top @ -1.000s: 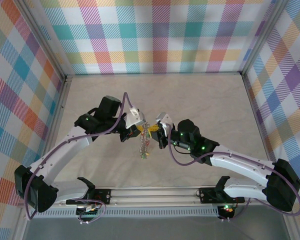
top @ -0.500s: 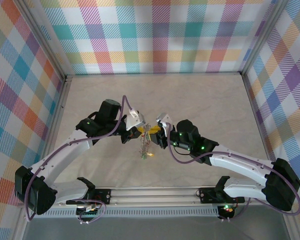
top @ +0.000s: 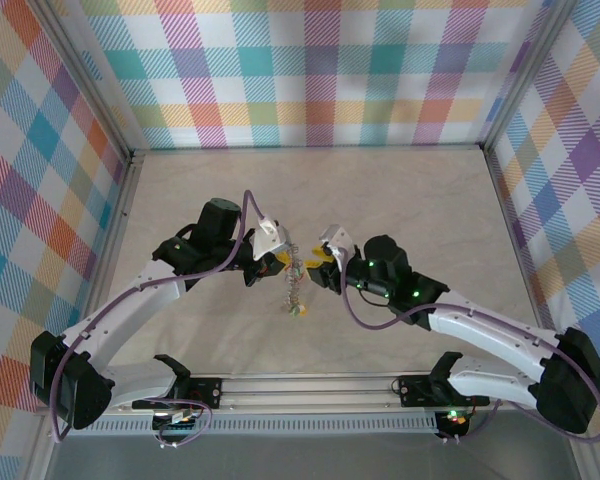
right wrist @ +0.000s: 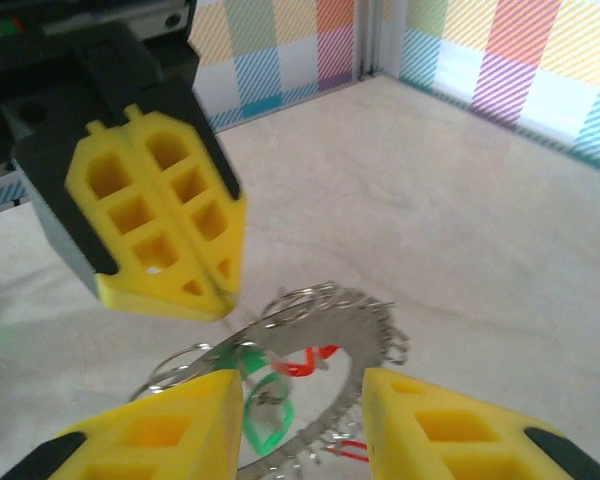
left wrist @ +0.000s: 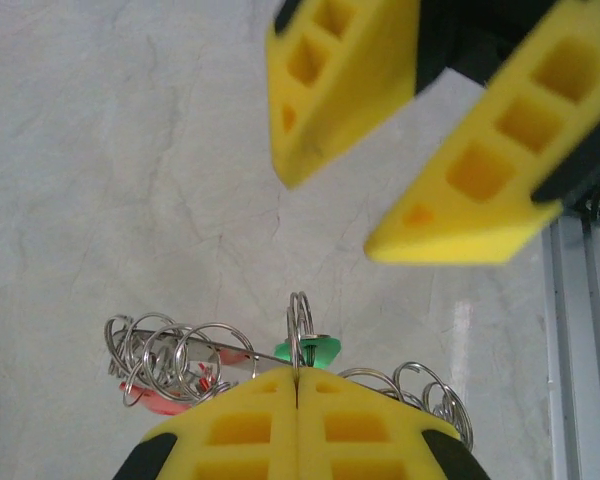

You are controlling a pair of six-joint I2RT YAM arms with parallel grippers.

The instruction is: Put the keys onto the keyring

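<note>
Over the table (top: 410,200) centre, top view: both arms meet nose to nose. Left gripper (top: 283,262) is pinched onto the top of the keyring (top: 295,285), which hangs below it, clear of the surface, a bunch of small wire rings (top: 297,303) dangling under. Right gripper (top: 318,263) sits just right of the ring, not touching it as far as I can tell.

Left wrist view: left gripper (left wrist: 298,378) pads are closed flush on the keyring (left wrist: 300,320) wire. Green tag (left wrist: 310,350) is at the pinch, red tag (left wrist: 155,398) lower left among small loops. Right gripper (left wrist: 335,210) is beyond, pads parted, gap empty.

Right wrist view: right gripper (right wrist: 300,385) has a moderate gap, holding nothing. Keyring (right wrist: 352,318) is beyond its tips, fringed with small wire rings, clamped by the left gripper (right wrist: 215,295).
</note>
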